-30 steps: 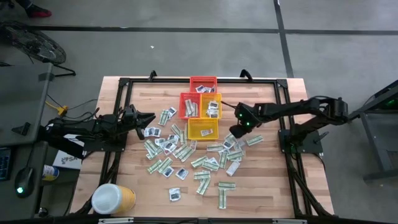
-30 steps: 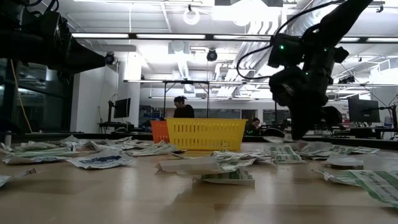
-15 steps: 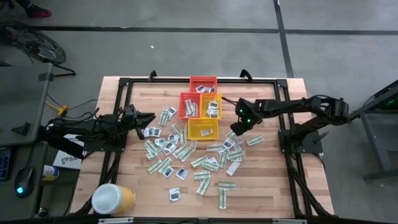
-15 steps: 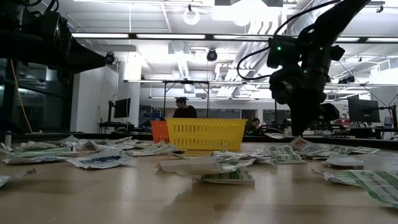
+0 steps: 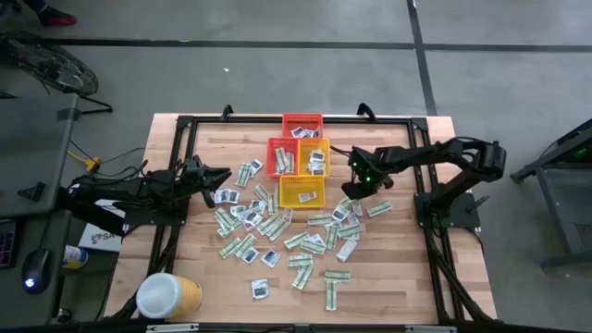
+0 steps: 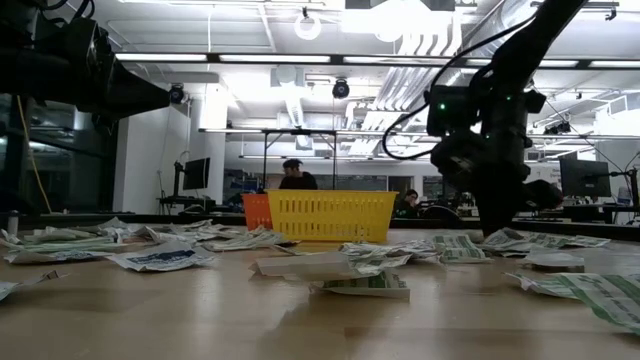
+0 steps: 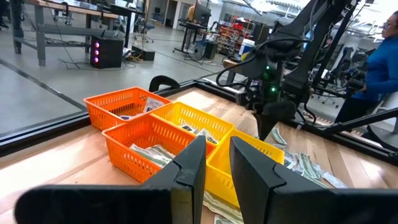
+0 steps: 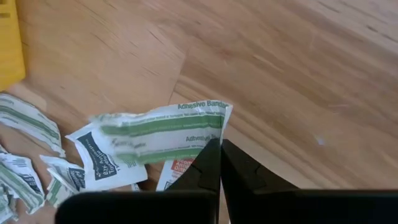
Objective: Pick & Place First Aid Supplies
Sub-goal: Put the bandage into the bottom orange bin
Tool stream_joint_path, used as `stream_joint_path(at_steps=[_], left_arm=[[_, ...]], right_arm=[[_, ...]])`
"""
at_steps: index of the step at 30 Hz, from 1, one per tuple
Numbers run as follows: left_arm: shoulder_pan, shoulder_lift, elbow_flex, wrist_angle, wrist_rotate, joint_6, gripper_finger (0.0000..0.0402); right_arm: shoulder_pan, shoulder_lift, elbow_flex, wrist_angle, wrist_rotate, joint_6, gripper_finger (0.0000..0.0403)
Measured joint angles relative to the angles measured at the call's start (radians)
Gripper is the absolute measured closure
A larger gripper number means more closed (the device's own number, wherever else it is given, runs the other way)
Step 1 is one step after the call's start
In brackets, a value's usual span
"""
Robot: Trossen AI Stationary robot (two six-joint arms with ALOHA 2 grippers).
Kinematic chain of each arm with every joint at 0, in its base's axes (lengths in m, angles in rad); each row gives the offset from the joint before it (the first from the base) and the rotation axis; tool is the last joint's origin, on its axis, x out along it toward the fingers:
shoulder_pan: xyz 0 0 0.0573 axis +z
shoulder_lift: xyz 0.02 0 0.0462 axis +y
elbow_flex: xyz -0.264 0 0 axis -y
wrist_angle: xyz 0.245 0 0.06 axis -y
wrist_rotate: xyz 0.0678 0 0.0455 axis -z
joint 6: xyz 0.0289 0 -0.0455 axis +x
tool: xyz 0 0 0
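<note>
The first aid supplies (image 5: 277,231) lie scattered flat over the middle of the wooden table: green-and-white strips and white squares with dark blue marks. My right gripper (image 5: 349,193) is shut and points steeply down over the packets to the right of the yellow basket (image 5: 302,191). In the right wrist view its tips (image 8: 217,154) stand at the edge of a green-and-white strip packet (image 8: 165,130). In the low view the gripper (image 6: 497,230) sits just above the packets. My left gripper (image 7: 217,155) waits level at the table's left (image 5: 220,176), open, with nothing between its fingers. My right gripper comes at the green-and-white strip packet from above with shut fingers, their tips at the packet's edge (image 8: 208,134). The packet is raised off the table, partly over other packets. Whether the tips touch it I cannot tell.
Small baskets stand at the far middle: red (image 5: 302,124), two orange (image 5: 282,155) (image 5: 315,157) and the yellow one, some with packets inside. A yellow tub with a white lid (image 5: 168,296) lies at the near left corner. A black frame (image 5: 185,125) runs round the table.
My right gripper has sunk toward the packets beside the yellow basket, shifting a little toward the table's right edge and turning slightly. It has stayed shut.
</note>
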Motion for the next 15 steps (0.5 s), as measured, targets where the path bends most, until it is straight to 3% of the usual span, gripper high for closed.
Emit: stream_joint_path(at_steps=[15], left_arm=[[0.0,0.0,0.0,0.0,0.001,0.0,0.0328]], right_arm=[[0.001,0.004,0.0,0.021,0.019,-0.005,0.0336]])
